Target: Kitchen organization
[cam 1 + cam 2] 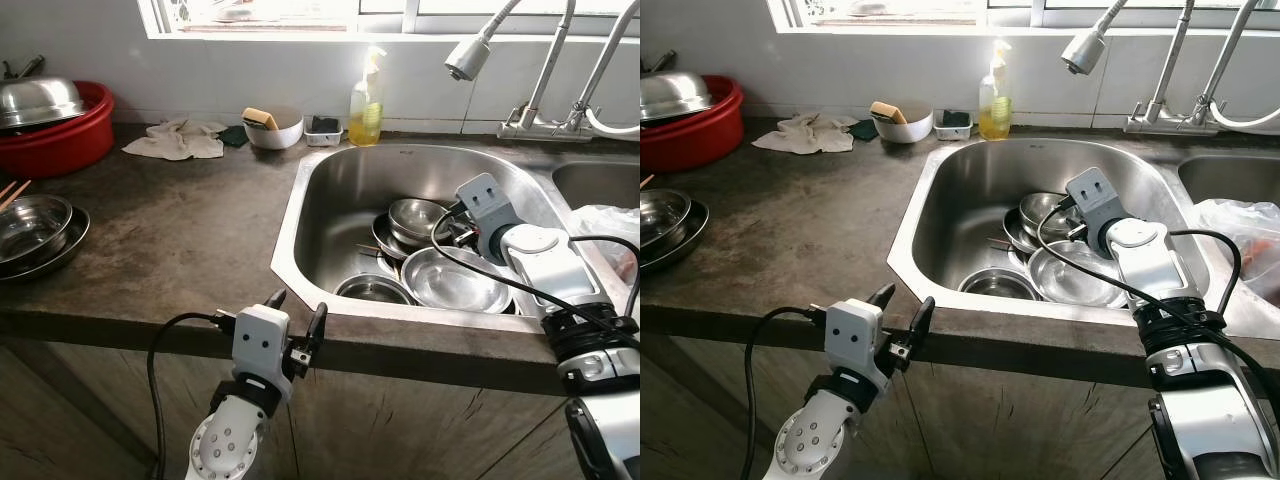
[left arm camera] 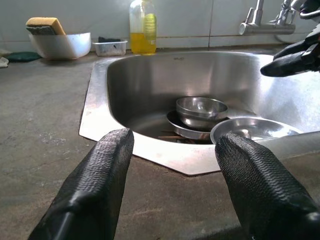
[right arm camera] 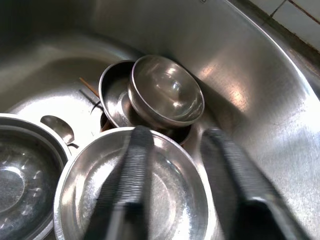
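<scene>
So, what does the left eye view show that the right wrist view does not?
The left eye view alone shows the soap bottle, the red basin, the cloth, the faucet and the left gripper at the counter edge. The right wrist view alone shows a spoon in the sink. Both show the stacked steel bowls and the right gripper, jaws open.

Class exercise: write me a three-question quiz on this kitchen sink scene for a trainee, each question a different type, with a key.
1. True or false: the right gripper is down inside the sink.
2. What stands on the ledge behind the sink? A) yellow soap bottle B) kettle C) toaster
3. Fill in: the left gripper hangs at the front edge of the ____, fingers open and holding nothing.

Key
1. False; it hangs open above the steel bowls.
2. A
3. Counter
</scene>
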